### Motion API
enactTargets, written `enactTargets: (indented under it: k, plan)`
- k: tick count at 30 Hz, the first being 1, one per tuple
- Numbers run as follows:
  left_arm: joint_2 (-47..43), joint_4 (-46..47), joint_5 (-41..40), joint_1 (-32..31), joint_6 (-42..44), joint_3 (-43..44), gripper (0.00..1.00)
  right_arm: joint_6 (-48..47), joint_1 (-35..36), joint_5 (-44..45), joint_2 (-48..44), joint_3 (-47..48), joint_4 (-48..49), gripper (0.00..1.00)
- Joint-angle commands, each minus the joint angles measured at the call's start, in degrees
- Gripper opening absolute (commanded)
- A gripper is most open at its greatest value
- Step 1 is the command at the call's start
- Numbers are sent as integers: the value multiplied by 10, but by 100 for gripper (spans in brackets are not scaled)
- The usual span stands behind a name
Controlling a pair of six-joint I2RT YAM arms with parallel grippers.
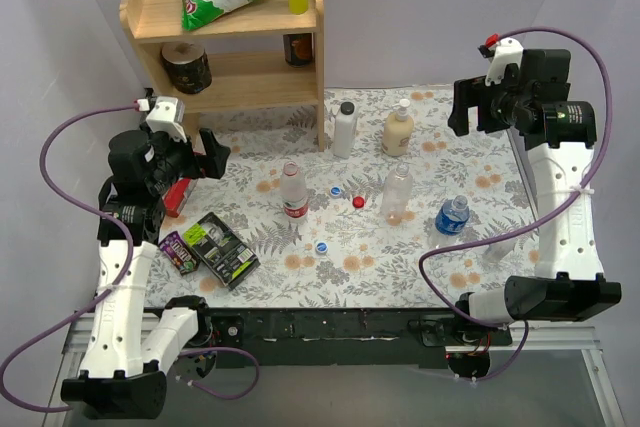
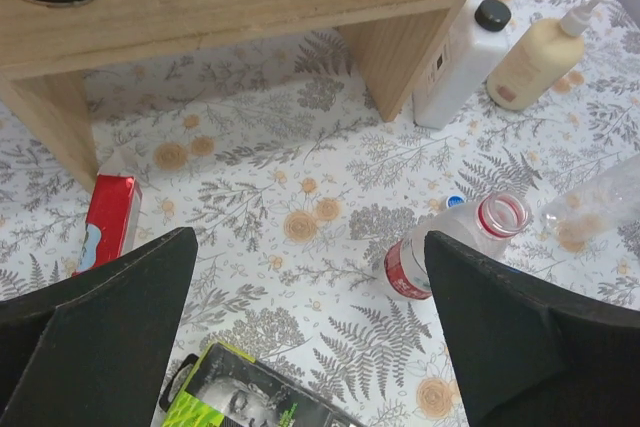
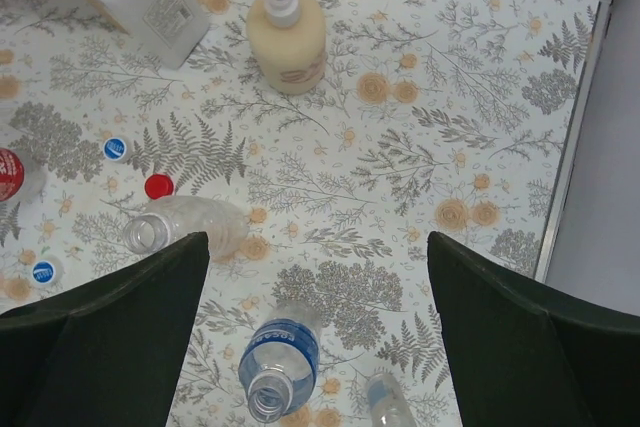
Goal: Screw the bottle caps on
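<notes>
Three open bottles stand mid-table: a red-label bottle (image 1: 293, 190) (image 2: 450, 247), a clear bottle (image 1: 397, 192) (image 3: 185, 227) and a blue-label bottle (image 1: 452, 215) (image 3: 280, 352). A red cap (image 1: 358, 201) (image 3: 158, 185) and a blue cap (image 1: 336, 190) (image 3: 115, 148) lie between the first two. Another blue cap (image 1: 322, 246) (image 3: 43, 271) lies nearer the front. My left gripper (image 1: 213, 154) (image 2: 308, 242) is open and empty, raised left of the red-label bottle. My right gripper (image 1: 462, 107) (image 3: 318, 242) is open and empty, high over the table's back right.
A wooden shelf (image 1: 230, 67) stands at the back left. A white bottle with black cap (image 1: 344, 129) and a cream pump bottle (image 1: 398, 132) stand beside it. A red box (image 2: 108, 222) and a green-black package (image 1: 222, 249) lie at the left. A small clear bottle (image 3: 385, 397) stands near the blue-label bottle.
</notes>
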Motion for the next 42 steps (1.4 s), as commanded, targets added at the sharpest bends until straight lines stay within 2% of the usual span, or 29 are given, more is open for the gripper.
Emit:
enactTargets:
  k: [1,5,6,8,10,11,14,17,22,25,29,33,37,42]
  plan:
    - [8,-44,7,2,37,0,98,-55,0,-67,-34,-20,41,96]
    - [14,-118,-16,2,53,7,98,-152,1,-176,-48,-33,53,96]
    - [15,-135,-13,2,61,16,98,-163,5,-230,-46,-32,48,94]
    - [15,-180,1,2,85,25,98,-191,45,-256,-40,-17,40,93]
    - [-4,-196,10,2,100,29,98,-210,92,-242,-30,-19,46,92]
    - [-11,-205,26,2,110,27,98,-225,149,-220,-25,-22,53,92]
    - [-30,-221,64,2,133,19,98,-222,242,-193,12,5,60,93]
    - [-15,-216,56,2,114,-14,98,-178,279,-230,71,52,69,92]
    - [-25,-170,47,2,91,-50,98,-211,339,-253,144,90,56,90]
    - [-42,-151,70,19,121,-67,98,-238,381,-292,170,89,53,90]
    - [-46,-150,72,25,136,-82,98,-238,407,-303,205,67,108,90]
    - [-39,-153,74,26,147,-88,98,-223,417,-305,224,30,220,92]
    - [-27,-161,94,32,146,-76,98,-205,419,-315,267,54,231,93]
    - [-11,-165,134,33,162,-74,98,-183,419,-330,293,30,278,92]
